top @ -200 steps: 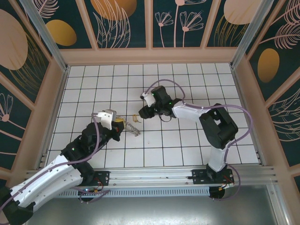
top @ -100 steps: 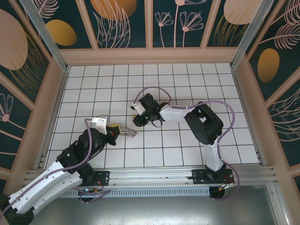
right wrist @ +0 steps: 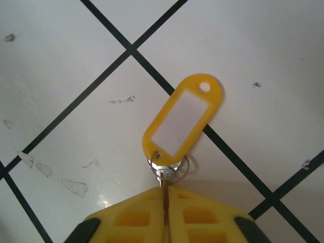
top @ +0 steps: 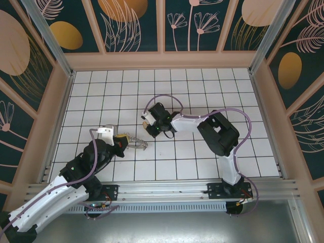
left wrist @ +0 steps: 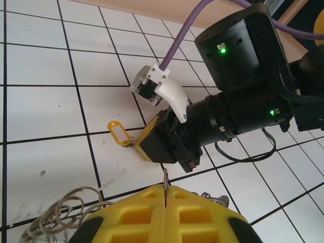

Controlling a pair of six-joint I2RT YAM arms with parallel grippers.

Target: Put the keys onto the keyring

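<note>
The key is pinched by its thin metal blade between the shut yellow fingers of the right gripper. Its yellow tag hangs off a small split ring and lies flat on the tiled floor. The tag's long axis runs straight on from the fingers, away from the gripper and tilted a little to the right in the wrist view. So I have 1 key in hand, low on the floor near the middle of the table, with the tag leading.

From above, the keyring lies toward the near-left of the right gripper, close but apart. The left gripper is right against the ring's left side, so the left arm is the nearer of the 2 to the ring. In the left wrist view the left gripper is fully closed on a thin sliver of metal, which I take to be the keyring's rim. The ring's wire loops fan out to the left of the fingers.

As I judge it, the coming move turns on that gap: the key has to travel near-left toward the held ring, and its split ring must meet a loop.
</note>
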